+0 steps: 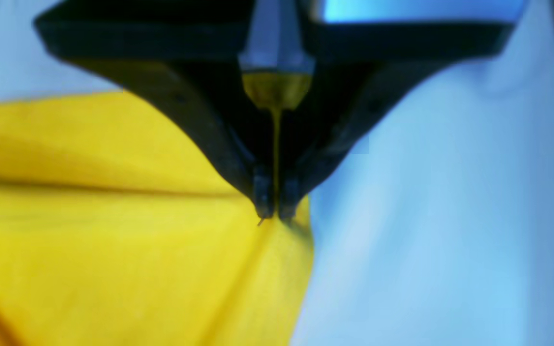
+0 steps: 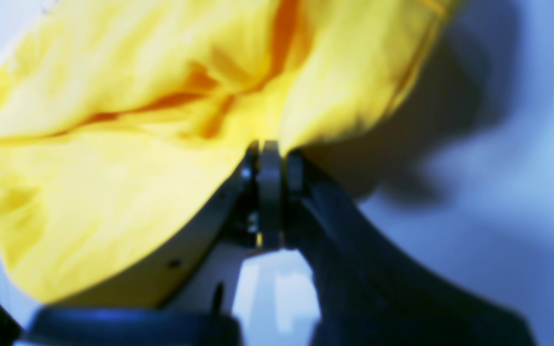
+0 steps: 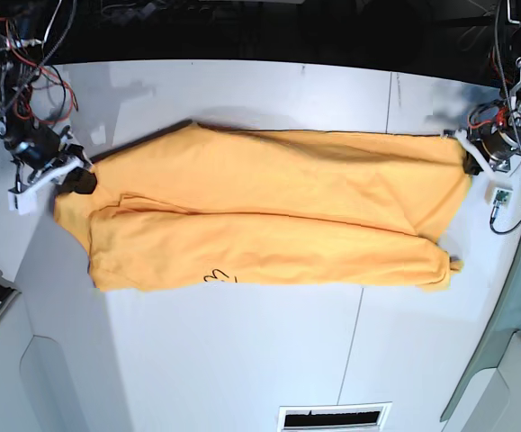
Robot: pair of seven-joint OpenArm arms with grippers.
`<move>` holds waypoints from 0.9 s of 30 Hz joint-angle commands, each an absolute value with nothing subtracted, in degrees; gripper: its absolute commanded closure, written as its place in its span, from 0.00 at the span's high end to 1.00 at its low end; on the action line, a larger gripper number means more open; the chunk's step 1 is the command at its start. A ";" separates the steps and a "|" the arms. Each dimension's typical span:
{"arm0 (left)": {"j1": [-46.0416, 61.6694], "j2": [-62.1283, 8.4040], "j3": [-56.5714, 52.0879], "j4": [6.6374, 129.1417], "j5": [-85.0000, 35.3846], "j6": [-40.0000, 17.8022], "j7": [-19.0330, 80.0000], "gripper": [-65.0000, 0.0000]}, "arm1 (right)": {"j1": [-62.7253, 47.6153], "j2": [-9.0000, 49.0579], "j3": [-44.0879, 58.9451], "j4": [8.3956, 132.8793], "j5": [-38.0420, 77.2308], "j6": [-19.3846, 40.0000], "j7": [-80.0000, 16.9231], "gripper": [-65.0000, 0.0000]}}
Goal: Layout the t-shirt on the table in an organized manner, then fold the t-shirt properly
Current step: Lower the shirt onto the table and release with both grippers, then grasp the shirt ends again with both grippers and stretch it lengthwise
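Note:
The orange-yellow t-shirt (image 3: 269,211) is stretched long across the white table (image 3: 242,351), its small black line drawing (image 3: 220,276) near the front edge. My left gripper (image 3: 470,162) is at the shirt's right end, shut on a corner of the t-shirt (image 1: 152,240), as the left wrist view shows (image 1: 273,211). My right gripper (image 3: 82,183) is at the shirt's left end, shut on the cloth (image 2: 128,125), as the right wrist view shows (image 2: 271,149). That end looks slightly lifted and blurred.
Cables and electronics sit by both arm bases (image 3: 17,54) (image 3: 512,99). A small green board (image 3: 500,195) lies near the right edge. A vent slot (image 3: 332,418) is at the table's front. Thin seam lines (image 3: 359,315) cross the tabletop.

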State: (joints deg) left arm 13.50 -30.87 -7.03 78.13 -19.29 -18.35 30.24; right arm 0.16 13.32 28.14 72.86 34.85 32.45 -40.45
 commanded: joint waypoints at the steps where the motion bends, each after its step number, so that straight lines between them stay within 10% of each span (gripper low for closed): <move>1: 14.22 -32.64 -7.20 81.01 -19.14 -18.81 30.24 0.00 | -0.60 14.44 30.30 76.97 36.34 32.62 -39.55 0.00; 16: 14.09 -34.52 -11.22 93.60 -20.78 -20.67 29.82 0.00 | 7.70 16.21 31.73 85.76 33.23 27.62 -43.31 0.02; 20: 12.08 -31.35 -11.22 87.90 -20.78 -22.81 29.71 0.00 | 13.98 16.16 23.99 74.37 30.72 26.65 -42.59 0.56; 27: 8.45 -27.62 -11.20 79.44 -20.49 -22.79 29.65 0.00 | 14.13 16.16 18.39 69.14 32.12 26.81 -44.23 0.57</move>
